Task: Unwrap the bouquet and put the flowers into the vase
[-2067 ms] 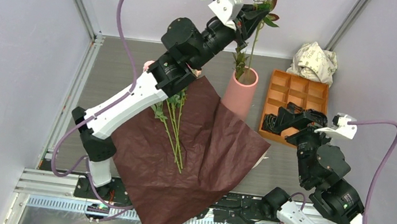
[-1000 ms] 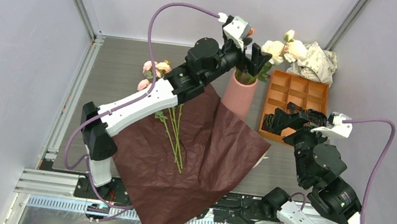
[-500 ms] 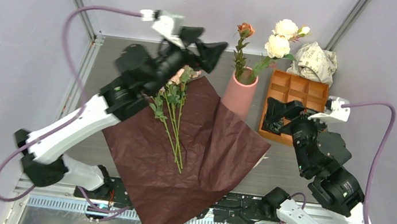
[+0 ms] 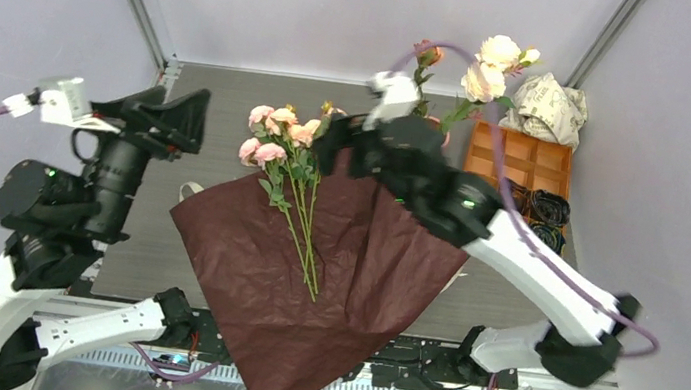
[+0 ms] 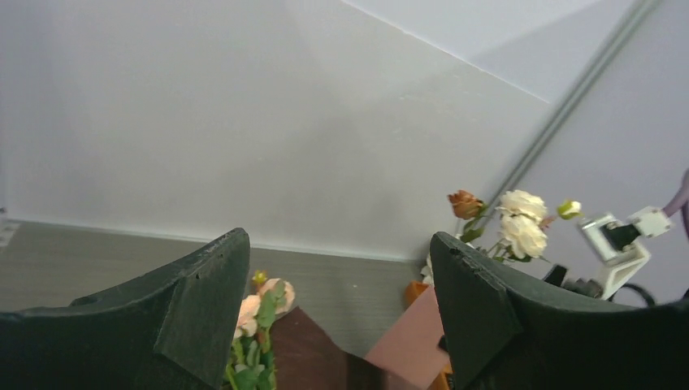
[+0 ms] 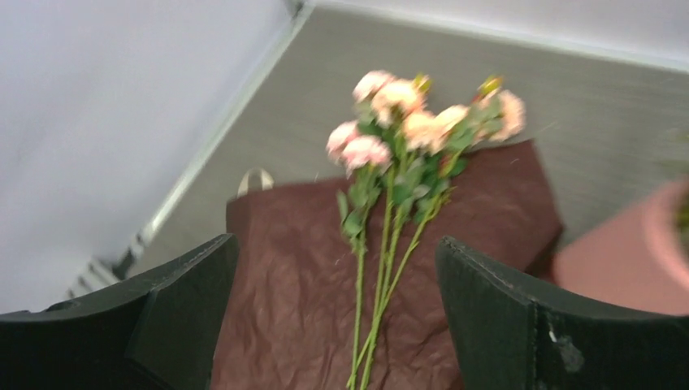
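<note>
Since a second ago, my left arm has swung away from the plain matte pink cylindrical vase (image 5: 409,345) to the left edge, and my right arm has reached across from the orange compartment tray (image 4: 527,164). My left end effector (image 5: 340,240) hangs empty, fingers wide apart. My right end effector (image 6: 335,244), also wide apart and empty, hovers above the loose bunch of pink and peach roses on thin green stems (image 4: 271,153). These lie on the unfolded dark red crinkled paper (image 4: 359,288) on the grey surface (image 4: 223,139), just left of the vase, which already holds cream roses (image 4: 492,65) and one rust-coloured rose (image 4: 428,53). The stems look light, thin and springy, and the blooms look easily crushed. I judge the best hold is across the gathered stems, below the leaves.
</note>
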You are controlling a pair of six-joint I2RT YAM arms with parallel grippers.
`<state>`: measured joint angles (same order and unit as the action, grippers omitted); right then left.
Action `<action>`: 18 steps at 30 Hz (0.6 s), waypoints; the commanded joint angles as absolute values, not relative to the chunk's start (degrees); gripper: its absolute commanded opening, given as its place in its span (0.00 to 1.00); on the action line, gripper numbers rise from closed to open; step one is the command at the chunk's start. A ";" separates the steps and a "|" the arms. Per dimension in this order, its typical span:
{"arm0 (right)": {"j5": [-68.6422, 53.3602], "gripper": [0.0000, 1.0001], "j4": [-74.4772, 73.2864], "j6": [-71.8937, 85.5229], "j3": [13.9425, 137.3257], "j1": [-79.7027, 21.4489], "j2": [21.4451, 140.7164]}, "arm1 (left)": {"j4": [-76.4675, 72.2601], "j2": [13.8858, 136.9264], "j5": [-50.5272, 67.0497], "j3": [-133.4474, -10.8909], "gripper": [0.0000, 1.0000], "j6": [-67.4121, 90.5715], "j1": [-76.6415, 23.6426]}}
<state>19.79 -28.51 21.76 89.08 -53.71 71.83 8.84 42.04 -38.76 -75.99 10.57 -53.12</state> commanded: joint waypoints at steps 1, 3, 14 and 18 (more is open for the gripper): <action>22.32 0.95 -34.80 20.19 98.61 -60.57 83.23 | 16.23 37.10 -47.59 -74.26 0.81 11.73 -53.00; 20.86 0.93 -38.08 22.49 102.42 -60.70 89.53 | 18.34 35.27 -49.35 -73.97 0.81 11.92 -53.00; 13.83 0.81 -53.80 25.08 125.26 -60.62 124.10 | 27.13 32.50 -50.86 -73.82 0.81 15.37 -52.97; 12.04 0.79 -55.67 25.19 132.04 -59.92 131.98 | 29.28 32.27 -51.00 -73.92 0.81 16.05 -52.95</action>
